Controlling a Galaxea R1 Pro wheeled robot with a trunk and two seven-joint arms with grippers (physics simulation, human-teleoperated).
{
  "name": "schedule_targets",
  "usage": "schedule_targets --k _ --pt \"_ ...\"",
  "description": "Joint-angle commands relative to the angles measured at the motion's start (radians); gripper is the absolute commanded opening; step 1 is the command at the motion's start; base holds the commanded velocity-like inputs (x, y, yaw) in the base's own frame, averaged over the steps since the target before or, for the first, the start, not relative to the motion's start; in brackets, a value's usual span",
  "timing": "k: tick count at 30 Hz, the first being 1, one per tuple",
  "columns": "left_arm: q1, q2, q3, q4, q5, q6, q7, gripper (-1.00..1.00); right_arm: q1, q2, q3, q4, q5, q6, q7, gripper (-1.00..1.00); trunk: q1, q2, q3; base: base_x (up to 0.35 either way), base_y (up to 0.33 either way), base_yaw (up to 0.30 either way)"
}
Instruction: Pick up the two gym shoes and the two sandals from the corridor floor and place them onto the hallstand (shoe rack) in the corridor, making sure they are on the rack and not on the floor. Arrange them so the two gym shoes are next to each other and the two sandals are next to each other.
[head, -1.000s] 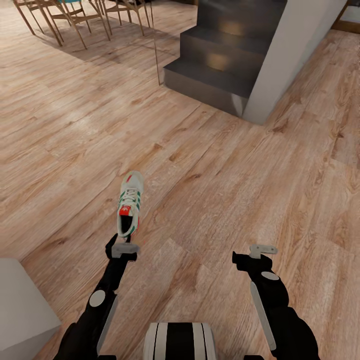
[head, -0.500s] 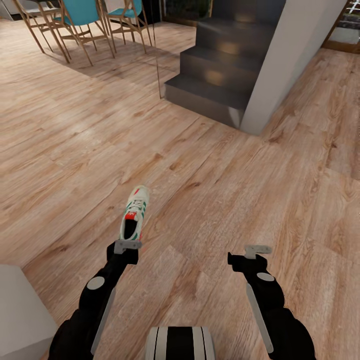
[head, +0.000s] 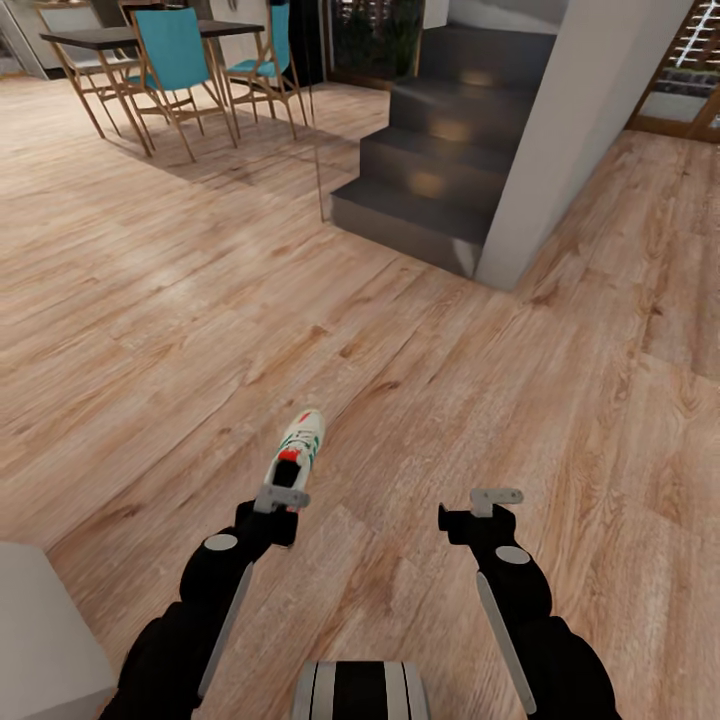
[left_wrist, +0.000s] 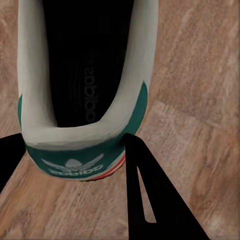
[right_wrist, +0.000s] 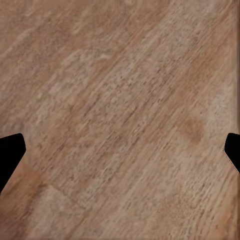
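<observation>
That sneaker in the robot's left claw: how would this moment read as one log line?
left gripper: shut on gym shoe, heel end | right gripper: open, nothing held | below: corridor floor | ahead: dark stairs

Your left gripper (left_wrist: 75, 165) clamps the heel of a gym shoe (left_wrist: 85, 105), one finger (left_wrist: 155, 200) against each side, above the corridor floor (left_wrist: 200, 75); you see its green heel tab.

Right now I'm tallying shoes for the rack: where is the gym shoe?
In the head view the gym shoe sits lower-left of centre, held by its heel in the left claw above the corridor floor, toe pointing toward the dark stair steps.
</observation>
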Motion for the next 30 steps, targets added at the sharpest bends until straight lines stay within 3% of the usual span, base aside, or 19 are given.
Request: schedule_targets --k 1,8,30 --pt "-0.008 0.000 -0.002 -0.002 -0.011 0.024 -0.007 -1.00 -0.001 0.000 0.001 -0.001 0.004 0.006 -0.003 1.00 -0.001 0.000 0.003 0.000 0.000 0.000" --pt "-0.034 0.000 -0.003 -0.003 -0.011 0.109 -0.007 -1.00 -0.001 0.000 0.000 -0.001 0.003 0.006 -0.002 1.00 -0.004 0.002 0.030 0.000 0.000 0.000" --pt "-0.029 -0.001 0.004 -0.002 0.005 0.110 -0.012 -1.00 -0.001 -0.001 0.000 -0.002 -0.002 0.005 0.002 1.00 -0.014 0.007 0.115 0.000 0.000 0.000"
